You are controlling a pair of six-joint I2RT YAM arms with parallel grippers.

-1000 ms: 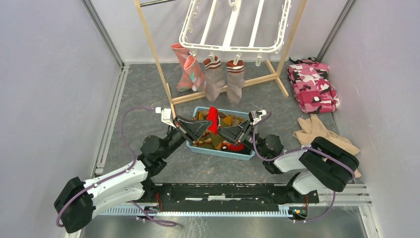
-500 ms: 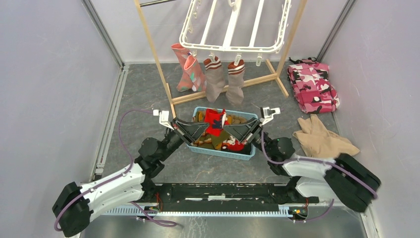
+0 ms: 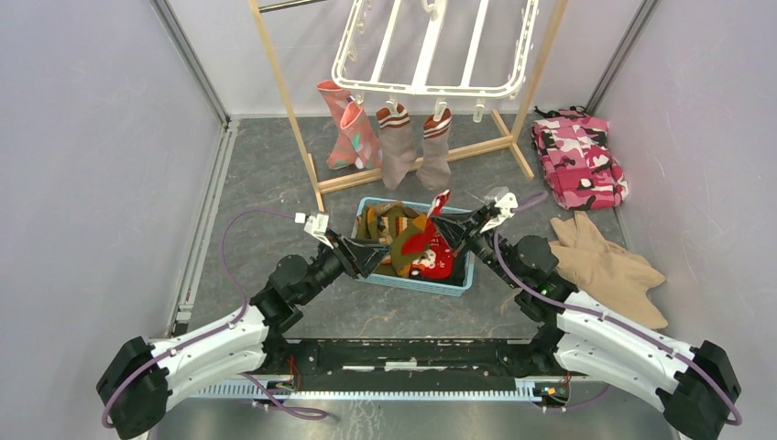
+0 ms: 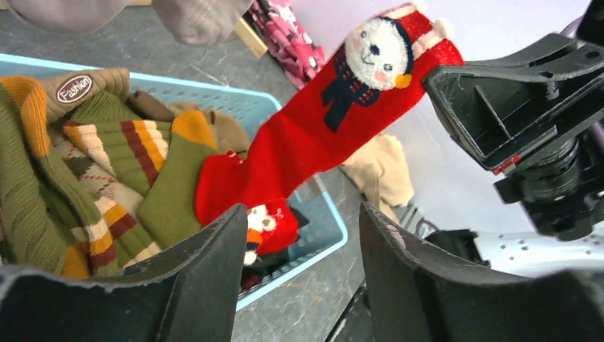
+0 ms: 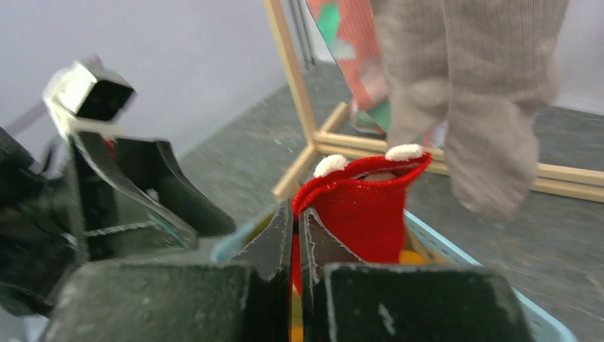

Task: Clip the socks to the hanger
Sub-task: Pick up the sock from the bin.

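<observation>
1. My R gripper (image 5: 295,214) is pinching the red sock (image 4: 313,135) just under its cuff, fingers pressed together on cloth. The sock's dangling over the basket's (image 3: 412,284) right end.
2. My L gripper (image 4: 300,214) is hovering at the basket's left edge, fingers spread, empty.
3. I'm judging the sock light, soft, floppy. The cuff edge is prob. the best hold for a hanger (image 3: 429,48) clip.

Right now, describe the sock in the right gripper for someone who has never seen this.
Find the blue basket at the centre. Over its right end the right gripper is shut on a red sock. Unlike the striped socks below, it is bright red with a white cartoon face near the cuff.
</observation>
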